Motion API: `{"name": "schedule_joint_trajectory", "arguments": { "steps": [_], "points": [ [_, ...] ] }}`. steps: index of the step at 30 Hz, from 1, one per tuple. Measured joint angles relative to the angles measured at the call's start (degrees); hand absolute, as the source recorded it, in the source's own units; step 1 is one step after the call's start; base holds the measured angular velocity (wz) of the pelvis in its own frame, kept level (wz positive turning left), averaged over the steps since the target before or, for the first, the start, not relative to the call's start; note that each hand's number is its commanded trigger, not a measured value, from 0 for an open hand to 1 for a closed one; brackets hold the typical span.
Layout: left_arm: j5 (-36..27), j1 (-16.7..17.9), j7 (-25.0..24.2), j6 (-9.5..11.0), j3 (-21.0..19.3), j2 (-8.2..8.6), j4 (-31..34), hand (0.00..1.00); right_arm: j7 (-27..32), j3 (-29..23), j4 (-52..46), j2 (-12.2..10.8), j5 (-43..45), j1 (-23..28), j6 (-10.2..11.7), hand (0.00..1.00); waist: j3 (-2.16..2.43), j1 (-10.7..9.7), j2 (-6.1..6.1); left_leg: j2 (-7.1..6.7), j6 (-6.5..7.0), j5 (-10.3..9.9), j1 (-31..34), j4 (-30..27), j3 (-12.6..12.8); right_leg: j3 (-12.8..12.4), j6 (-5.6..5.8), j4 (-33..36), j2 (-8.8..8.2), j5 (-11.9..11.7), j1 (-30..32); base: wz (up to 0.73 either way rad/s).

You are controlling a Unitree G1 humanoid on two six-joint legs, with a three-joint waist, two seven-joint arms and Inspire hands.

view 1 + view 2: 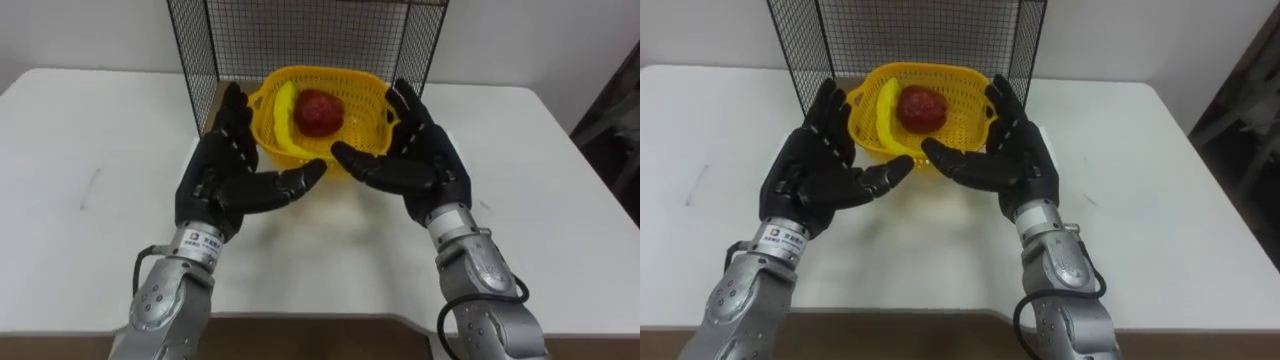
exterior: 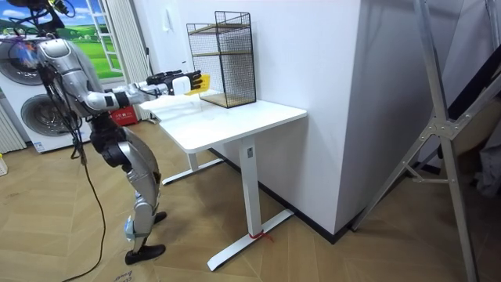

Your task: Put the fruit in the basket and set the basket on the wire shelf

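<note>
The yellow basket, with a banana and a red fruit inside, is held up in front of the wire shelf. The left hand and the right hand flank it, fingers wide, holding it.

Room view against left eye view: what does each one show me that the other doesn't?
The room view takes in the robot standing at the table's end, a washing machine behind it and the wooden floor. The left eye view looks into the basket: a red fruit and a banana lie inside, and the left hand and right hand, fingers straight, flank it. Both show the white table, the wire shelf and the basket at its open front.
</note>
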State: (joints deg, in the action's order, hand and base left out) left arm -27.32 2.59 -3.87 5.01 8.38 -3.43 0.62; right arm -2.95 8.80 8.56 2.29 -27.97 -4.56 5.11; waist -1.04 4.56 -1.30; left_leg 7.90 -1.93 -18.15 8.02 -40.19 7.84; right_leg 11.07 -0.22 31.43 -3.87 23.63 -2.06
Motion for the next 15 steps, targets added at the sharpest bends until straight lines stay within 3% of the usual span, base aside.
{"name": "schedule_joint_trajectory", "arguments": {
  "steps": [3, 4, 7, 12, 15],
  "points": [
    [-0.6, 0.0, 0.0, 0.1, -0.8, -0.01, 0.0, 0.0, -0.3, 0.9, 0.0, 0.3, -0.3, 0.0, 0.3, 0.0, 0.61, -1.0, -1.42, -1.94, -1.03, 1.1, -2.5, 7.7, -0.2, 0.4, -0.35, 0.0, -1.12, -0.3, 1.3, 0.08],
    [-0.6, 0.0, 0.0, 0.1, -1.0, -0.04, 0.1, 0.0, -0.5, 1.0, -0.1, 0.3, -0.9, -0.1, 0.3, 0.0, 0.57, -1.0, -2.15, -2.76, -1.03, 2.7, -2.5, 9.7, -0.2, 0.3, -0.56, -0.2, -1.69, -0.6, 2.1, 0.04],
    [-0.5, 0.0, 0.0, 0.0, -1.0, -0.06, 0.1, 0.0, -0.5, 1.2, -0.1, 0.5, -1.1, -0.1, 0.1, 0.0, 0.45, -1.4, -2.36, -2.8, -1.31, 4.0, -2.7, 12.1, -0.3, 0.6, -1.06, -1.9, -1.37, -1.7, 2.2, 0.0],
    [-0.6, 0.0, 0.0, 0.0, -1.0, -0.39, 0.3, 0.0, -0.5, 1.2, -0.9, 0.6, -1.1, -0.1, 0.1, 0.0, 0.18, -2.2, -3.2, -2.89, -1.41, 4.0, -2.6, 13.0, -0.4, 0.5, -1.03, -3.1, -1.15, -1.9, 2.2, 0.0],
    [-0.6, 0.0, 0.0, 0.0, -0.9, -0.63, 0.5, 0.0, -0.5, 1.2, -1.0, 0.6, -1.0, -0.1, 0.1, 0.0, 0.27, -2.6, -3.35, -3.07, -1.4, 4.0, -2.4, 13.7, -0.6, 0.5, -0.67, -4.9, -1.02, -2.5, 2.0, 0.0]
  ]
}}
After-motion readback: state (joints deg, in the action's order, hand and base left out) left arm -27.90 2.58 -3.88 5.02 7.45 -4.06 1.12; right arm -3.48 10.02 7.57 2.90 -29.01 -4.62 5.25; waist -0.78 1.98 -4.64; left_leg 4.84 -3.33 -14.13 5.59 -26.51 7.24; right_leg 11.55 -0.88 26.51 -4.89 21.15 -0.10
